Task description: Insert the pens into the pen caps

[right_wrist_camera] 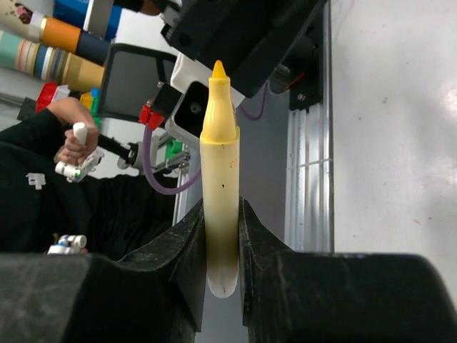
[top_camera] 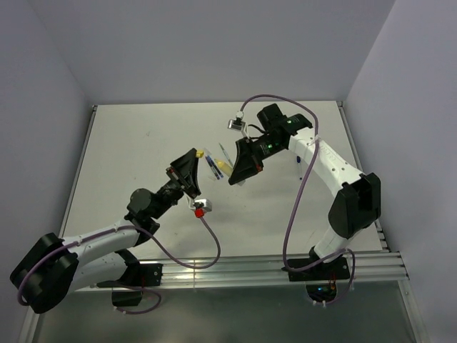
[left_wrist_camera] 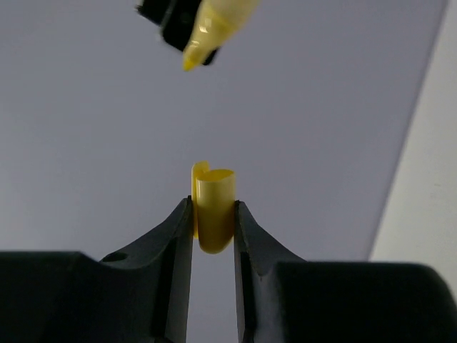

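My left gripper [left_wrist_camera: 214,204] is shut on a bright yellow pen cap [left_wrist_camera: 214,207], whose open end points up and away from the fingers. Above it, apart from the cap, hangs the yellow tip of a pen [left_wrist_camera: 213,32]. My right gripper [right_wrist_camera: 221,207] is shut on that pale yellow pen [right_wrist_camera: 220,171], tip pointing away. In the top view the left gripper [top_camera: 194,158] with its cap [top_camera: 201,152] and the right gripper [top_camera: 234,176] with its pen [top_camera: 223,166] face each other above the table's middle. A dark blue pen [top_camera: 212,169] lies on the table between them.
A thin pale piece [top_camera: 223,151] lies on the white table [top_camera: 143,143] beside the blue pen. Purple cables [top_camera: 296,207] loop from both wrists. An aluminium rail [top_camera: 271,266] runs along the near edge. A seated person [right_wrist_camera: 64,186] shows behind the left arm in the right wrist view.
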Robot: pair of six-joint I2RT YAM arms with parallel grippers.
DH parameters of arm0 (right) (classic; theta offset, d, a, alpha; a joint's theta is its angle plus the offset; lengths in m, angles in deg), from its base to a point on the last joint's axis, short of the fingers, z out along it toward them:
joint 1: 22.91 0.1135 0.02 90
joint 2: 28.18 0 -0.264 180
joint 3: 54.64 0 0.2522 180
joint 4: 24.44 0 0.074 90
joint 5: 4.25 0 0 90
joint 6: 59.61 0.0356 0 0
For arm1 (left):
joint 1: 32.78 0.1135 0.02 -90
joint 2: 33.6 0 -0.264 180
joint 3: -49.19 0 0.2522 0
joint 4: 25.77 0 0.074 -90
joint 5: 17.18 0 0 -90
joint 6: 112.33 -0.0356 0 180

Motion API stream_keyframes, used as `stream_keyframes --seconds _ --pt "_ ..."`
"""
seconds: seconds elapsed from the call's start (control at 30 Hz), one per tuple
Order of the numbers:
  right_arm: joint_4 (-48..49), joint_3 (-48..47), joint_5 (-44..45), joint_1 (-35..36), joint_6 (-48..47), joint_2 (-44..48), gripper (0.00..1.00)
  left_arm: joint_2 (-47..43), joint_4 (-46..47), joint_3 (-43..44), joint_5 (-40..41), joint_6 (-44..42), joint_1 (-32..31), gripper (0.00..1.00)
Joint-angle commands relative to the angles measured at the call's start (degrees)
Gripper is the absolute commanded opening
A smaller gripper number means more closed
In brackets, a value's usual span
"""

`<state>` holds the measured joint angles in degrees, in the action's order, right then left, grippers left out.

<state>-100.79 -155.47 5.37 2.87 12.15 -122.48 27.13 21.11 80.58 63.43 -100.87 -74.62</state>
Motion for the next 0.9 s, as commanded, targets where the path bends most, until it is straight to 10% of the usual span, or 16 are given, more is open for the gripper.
stream_keyframes --seconds 0.0,0.87 --pt "-0.3 -1.2 -0.2 2.3 0.9 1.1 0.00 1.1 16.7 2.1 1.5 -4.4 -0.3 0.00" --pt "-0.3 1.9 -0.7 5.1 4.7 5.0 0.00 5.8 30.0 -2.9 -16.6 -23.2 -0.4 0.00"
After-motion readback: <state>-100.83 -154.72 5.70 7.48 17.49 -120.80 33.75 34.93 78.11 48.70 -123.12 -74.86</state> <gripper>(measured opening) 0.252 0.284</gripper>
